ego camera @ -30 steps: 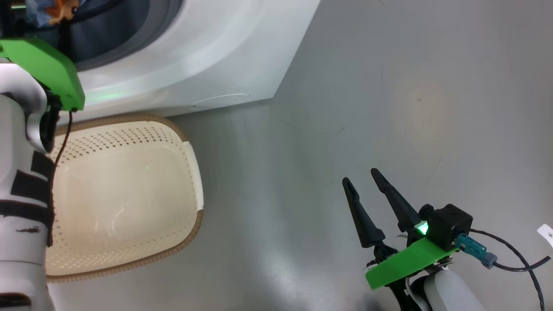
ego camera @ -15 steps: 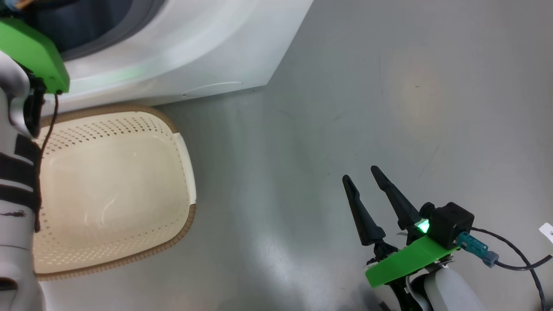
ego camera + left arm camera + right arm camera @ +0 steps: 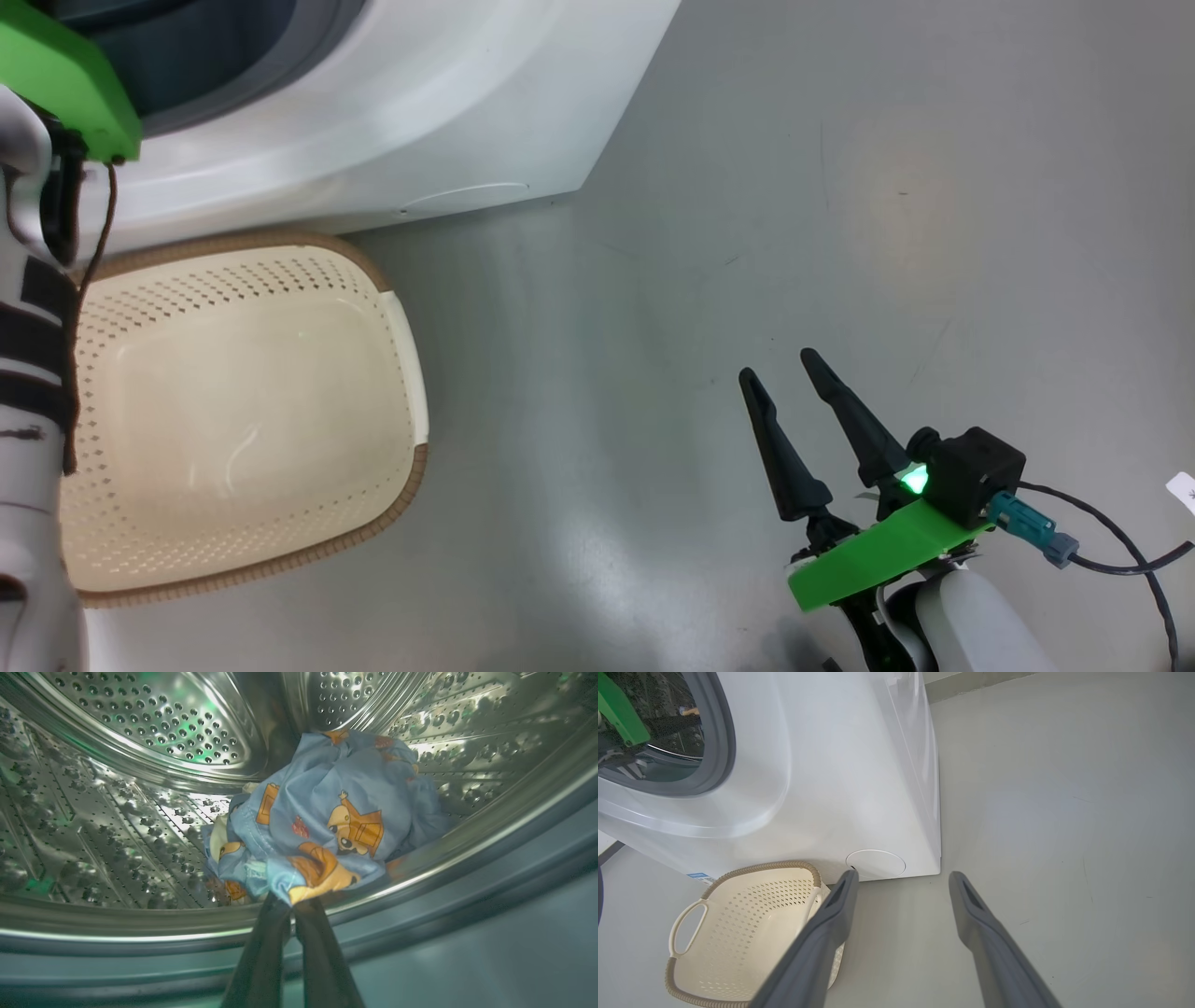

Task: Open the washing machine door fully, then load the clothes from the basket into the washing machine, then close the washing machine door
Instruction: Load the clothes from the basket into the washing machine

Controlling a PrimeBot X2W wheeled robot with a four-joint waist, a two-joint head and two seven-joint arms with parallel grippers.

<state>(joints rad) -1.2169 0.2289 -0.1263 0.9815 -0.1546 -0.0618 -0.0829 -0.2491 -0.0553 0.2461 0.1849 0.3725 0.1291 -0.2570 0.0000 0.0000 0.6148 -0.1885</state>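
Observation:
The clothes (image 3: 327, 821), a bundle of blue cloth with orange figures, lie inside the washing machine's steel drum (image 3: 140, 742), just behind its front lip. My left gripper (image 3: 292, 903) is shut, its tips touching the bundle's lower edge; whether cloth is pinched I cannot tell. The white washing machine (image 3: 420, 112) stands at the top left, with my left forearm (image 3: 37, 373) reaching into its opening. The cream basket (image 3: 401, 345) on the floor before it has nothing in it. My right gripper (image 3: 784, 369) hovers open over bare floor. The door is out of view.
Grey floor (image 3: 840, 187) spreads wide to the right of the washing machine (image 3: 831, 765). The basket (image 3: 691, 910) sits close against the machine's front, left of my right gripper (image 3: 901, 877). A black cable (image 3: 1120, 560) trails from my right wrist.
My left gripper has gone from open to shut at the drum's mouth. The blue cloth that showed at the head view's top left is gone from it. My right arm barely moved.

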